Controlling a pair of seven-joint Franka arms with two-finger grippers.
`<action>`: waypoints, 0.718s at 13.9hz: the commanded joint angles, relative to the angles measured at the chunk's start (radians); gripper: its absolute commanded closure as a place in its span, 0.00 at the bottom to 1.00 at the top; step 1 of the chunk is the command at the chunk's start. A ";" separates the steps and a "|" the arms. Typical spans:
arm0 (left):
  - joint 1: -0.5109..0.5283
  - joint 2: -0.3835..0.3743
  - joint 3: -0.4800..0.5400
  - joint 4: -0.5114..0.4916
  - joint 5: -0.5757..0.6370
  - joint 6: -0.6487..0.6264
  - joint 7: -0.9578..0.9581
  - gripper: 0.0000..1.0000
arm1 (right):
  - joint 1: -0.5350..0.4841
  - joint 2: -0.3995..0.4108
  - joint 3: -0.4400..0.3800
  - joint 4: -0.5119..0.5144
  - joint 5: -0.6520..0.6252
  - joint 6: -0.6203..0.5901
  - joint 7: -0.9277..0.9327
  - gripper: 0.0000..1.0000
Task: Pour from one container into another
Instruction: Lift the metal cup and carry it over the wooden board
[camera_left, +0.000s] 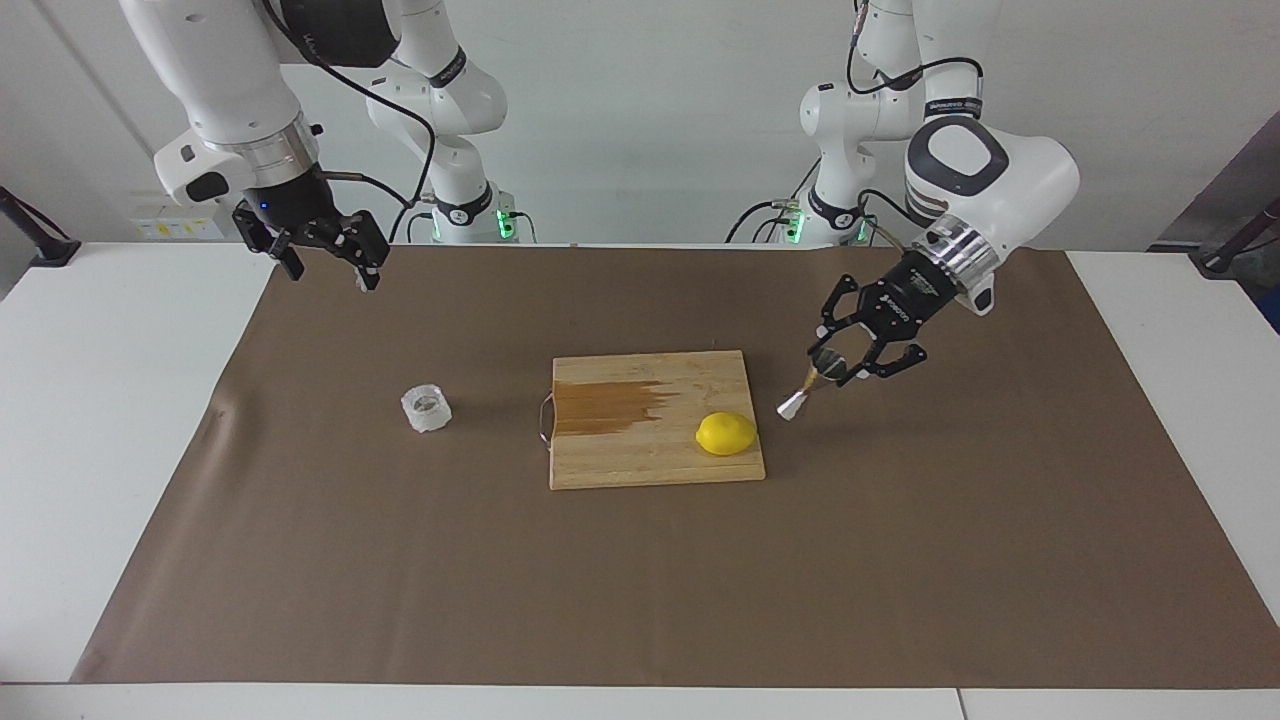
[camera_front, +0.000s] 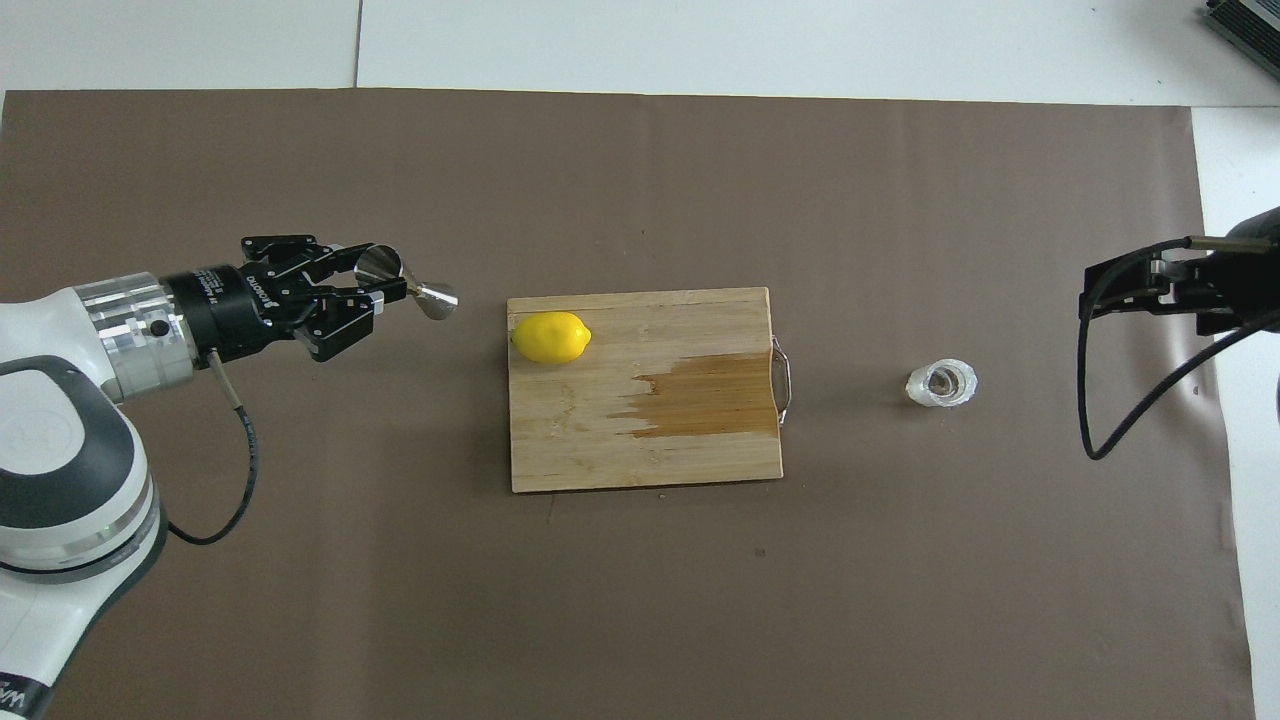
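A: Facing view, biggest things first: the counter (camera_left: 120, 450) carries a brown mat (camera_left: 900, 560), and on the mat a wooden board (camera_left: 640, 460) with a dark wet-looking patch. Where does the left end effector (camera_left: 845, 365) sit against all that?

B: In the air, over bare mat just off the board's edge at the left arm's end. It is pinching the jigger (camera_left: 812, 385) by the upper cone, so the jigger hangs tilted, its lower cone pointing down toward the board corner. In the overhead view the left end effector (camera_front: 370, 290) has the jigger (camera_front: 410, 285) sticking out sideways, nearly level, from its fingers.

A: Why held so?

B: My guess is a grip on one cone leaves the other free, but tilted like this it could not take liquid; it would need righting or setting down first.

A: And the lemon (camera_left: 726, 433)?

B: On the board, at the corner closest to that end effector, just below and beside the jigger's tip. Not touching it.

A: The right end effector (camera_left: 322, 255)?

B: Waiting, raised over the mat's edge at the right arm's end, holding nothing, fingers apart. The cup (camera_left: 426, 408) stands upright on the mat below and a little in from it, well apart from the board. In the overhead view the right end effector (camera_front: 1135, 290) is near the cup (camera_front: 941, 383).

A: So the pour?

B: Not begun, I judge. The cup and jigger are at the board's two ends; one must travel.
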 joint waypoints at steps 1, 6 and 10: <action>-0.158 -0.001 0.011 -0.011 -0.005 0.186 -0.093 1.00 | -0.011 -0.018 0.005 -0.015 0.006 -0.010 -0.015 0.00; -0.390 0.080 0.009 0.003 -0.008 0.444 -0.155 1.00 | -0.011 -0.018 0.005 -0.015 0.006 -0.010 -0.015 0.00; -0.510 0.191 0.005 0.043 -0.052 0.618 -0.161 1.00 | -0.011 -0.018 0.003 -0.015 0.007 -0.010 -0.015 0.00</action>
